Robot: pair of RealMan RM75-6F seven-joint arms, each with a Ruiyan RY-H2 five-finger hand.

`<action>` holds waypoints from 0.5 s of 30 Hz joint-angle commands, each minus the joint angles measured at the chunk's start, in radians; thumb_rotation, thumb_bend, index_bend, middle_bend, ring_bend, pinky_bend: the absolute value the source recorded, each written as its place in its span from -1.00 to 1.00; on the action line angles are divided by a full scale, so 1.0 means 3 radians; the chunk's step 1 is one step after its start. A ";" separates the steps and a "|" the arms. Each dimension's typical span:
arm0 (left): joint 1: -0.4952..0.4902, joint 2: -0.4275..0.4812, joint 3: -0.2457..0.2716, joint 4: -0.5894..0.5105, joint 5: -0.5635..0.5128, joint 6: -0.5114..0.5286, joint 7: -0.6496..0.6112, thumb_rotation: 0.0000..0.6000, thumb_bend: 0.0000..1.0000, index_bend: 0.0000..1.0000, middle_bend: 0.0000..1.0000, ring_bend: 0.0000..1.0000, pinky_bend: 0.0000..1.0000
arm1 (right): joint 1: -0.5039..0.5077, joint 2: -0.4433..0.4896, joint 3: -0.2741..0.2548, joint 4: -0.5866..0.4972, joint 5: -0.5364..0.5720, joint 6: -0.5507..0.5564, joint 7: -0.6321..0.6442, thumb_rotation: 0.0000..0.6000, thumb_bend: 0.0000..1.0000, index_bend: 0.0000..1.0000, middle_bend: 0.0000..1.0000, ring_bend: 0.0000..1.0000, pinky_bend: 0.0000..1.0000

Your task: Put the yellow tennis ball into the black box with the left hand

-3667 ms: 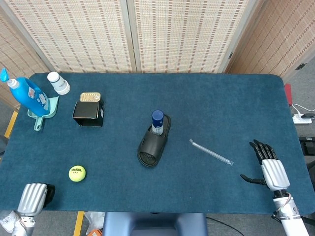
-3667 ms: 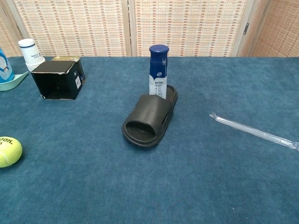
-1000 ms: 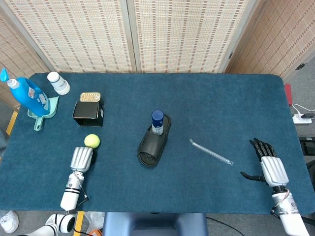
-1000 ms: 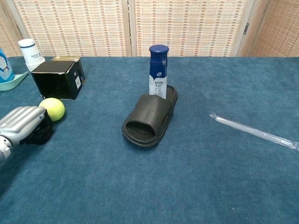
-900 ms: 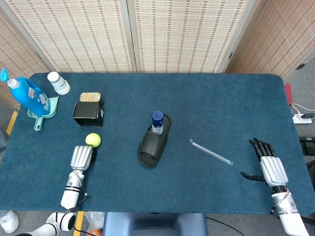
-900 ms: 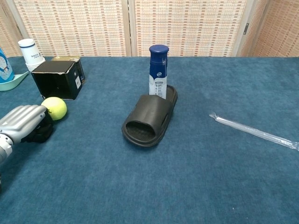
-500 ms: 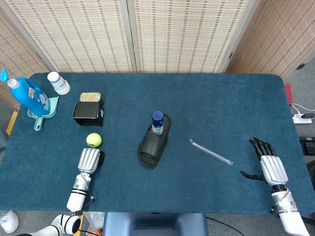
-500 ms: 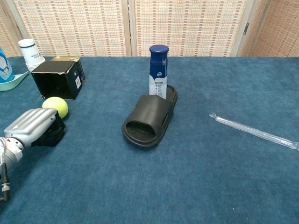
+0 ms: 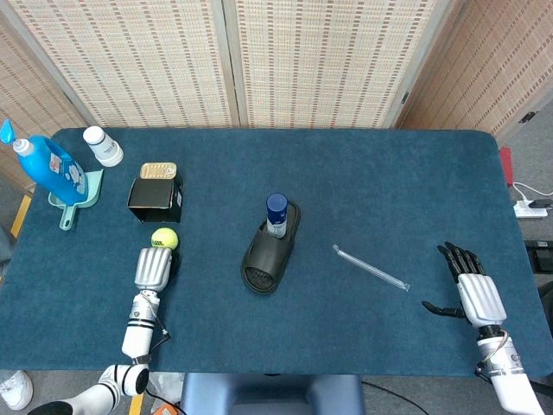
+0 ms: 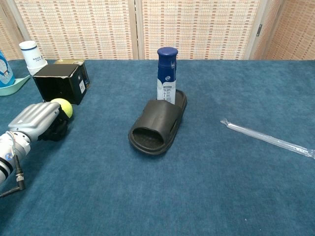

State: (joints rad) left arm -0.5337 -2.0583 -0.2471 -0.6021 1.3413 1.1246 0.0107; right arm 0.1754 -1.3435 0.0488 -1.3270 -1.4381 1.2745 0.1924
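Head view, near edge: right hand (image 9: 471, 290) lies at the near right of the table (image 9: 363, 173), fingers spread and grasping nothing; it sits where it sat in all the earlier frames.
Left hand: left hand (image 9: 154, 266) lies knuckles-up at the near left, fingers curled under; the chest view shows the same hand (image 10: 39, 120) butted against the near side of the ball. Whether the fingers wrap the ball or only push it, I cannot tell.
Change: over the last second the left hand has slid far-ward along the table and the ball has gone with it, ahead of the knuckles.
Yellow tennis ball: yellow tennis ball (image 9: 164, 238) rests on the cloth, touching the left hand and just near of the box; in the chest view the ball (image 10: 63, 106) sits just in front of the box's dark opening, not inside.
Black box: black box (image 9: 155, 199) lies on its side at the far left with its opening facing the near edge.
Meaning for the task: by judgement, the ball is being rolled rather than lifted; a short further push should carry it through the opening, provided it does not glance off the box's edge.
Centre: black slipper (image 9: 270, 246) with a blue-capped bottle (image 9: 276, 213) at its far end.
Right of centre: plastic-wrapped straw (image 9: 371, 268) lies flat.
Far left: blue detergent bottle (image 9: 47, 166) and stack of white paper cups, untouched.
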 commanded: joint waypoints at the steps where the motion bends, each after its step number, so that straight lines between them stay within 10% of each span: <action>1: -0.0130 0.0027 -0.0124 0.0021 -0.0137 -0.0248 -0.0333 -0.29 -0.17 -0.76 -0.99 -1.00 -1.00 | 0.0006 -0.0003 -0.0001 0.0001 0.0005 -0.0014 -0.0009 1.00 -1.00 -1.00 -1.00 -1.00 -1.00; 15: -0.0329 -0.0161 -0.0299 0.0525 -0.0261 -0.0104 -0.0690 -0.57 -0.16 -1.00 -1.00 -1.00 -1.00 | 0.0042 -0.0002 -0.0012 -0.0003 0.0004 -0.0077 -0.0028 1.00 -1.00 -1.00 -1.00 -1.00 -1.00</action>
State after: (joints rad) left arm -0.6288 -2.1018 -0.3395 -0.4525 1.2663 1.1039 -0.1898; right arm 0.1879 -1.3443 0.0455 -1.3276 -1.4362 1.2509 0.1836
